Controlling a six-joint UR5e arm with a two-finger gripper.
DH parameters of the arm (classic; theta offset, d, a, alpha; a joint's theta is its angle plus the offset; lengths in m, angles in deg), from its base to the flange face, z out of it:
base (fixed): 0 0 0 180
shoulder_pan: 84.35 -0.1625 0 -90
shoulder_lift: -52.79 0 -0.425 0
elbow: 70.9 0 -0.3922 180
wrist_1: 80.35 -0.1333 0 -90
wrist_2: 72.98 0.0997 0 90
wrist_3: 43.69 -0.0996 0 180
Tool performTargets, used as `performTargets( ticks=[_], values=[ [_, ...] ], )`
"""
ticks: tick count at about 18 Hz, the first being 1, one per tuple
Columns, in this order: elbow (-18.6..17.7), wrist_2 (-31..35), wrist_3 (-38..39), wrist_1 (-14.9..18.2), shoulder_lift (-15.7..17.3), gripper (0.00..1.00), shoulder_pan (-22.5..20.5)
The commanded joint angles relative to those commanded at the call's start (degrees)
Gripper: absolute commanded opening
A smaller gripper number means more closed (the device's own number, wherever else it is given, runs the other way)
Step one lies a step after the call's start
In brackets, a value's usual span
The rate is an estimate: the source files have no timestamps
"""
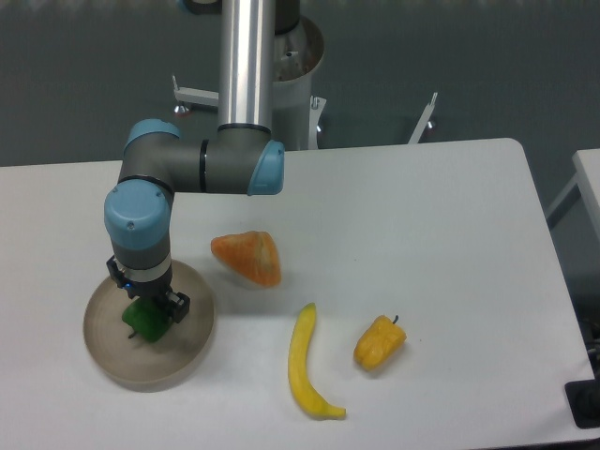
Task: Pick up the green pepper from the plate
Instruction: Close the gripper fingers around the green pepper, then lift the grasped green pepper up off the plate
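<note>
banana (pixel 307 366): yellow, curved, lies at the near table edge, well to the right of the gripper and nearer the camera.
yellow pepper (pixel 380 342): yellow-orange, small, further right than the banana, well apart from the gripper.
plate (pixel 108 354): round, beige-grey, low rim, directly under the gripper at the left side of the table.
green pepper (pixel 145 320): dark green, glossy, a lobed part shows; sits on the plate, directly below the gripper and partly covered by it. Stem visible.
gripper (pixel 147 314): points straight down over the plate, black fingers flank the green pepper on both sides. Cannot tell whether they are clamped on it or just around it.
orange piece (pixel 248 257): orange, wedge-like, rough surface, up and to the right of the gripper, off the plate.
arm (pixel 150 202): grey tube with blue joint caps, rises behind and above the gripper.
table (pixel 422 234): white, rounded far-right corner.
</note>
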Motion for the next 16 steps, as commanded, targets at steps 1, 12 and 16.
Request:
performTargets(
  ticks=[1, 12, 16],
  values=[
    [0.0, 0.0, -0.1, 0.0, 0.0, 0.58, 0.0],
    [0.7, 0.3, -5.5, 0.2, 1.9, 0.52, -0.6],
    [1.0, 4.3, -10.6, 0.9, 5.0, 0.52, -4.0]
  ],
)
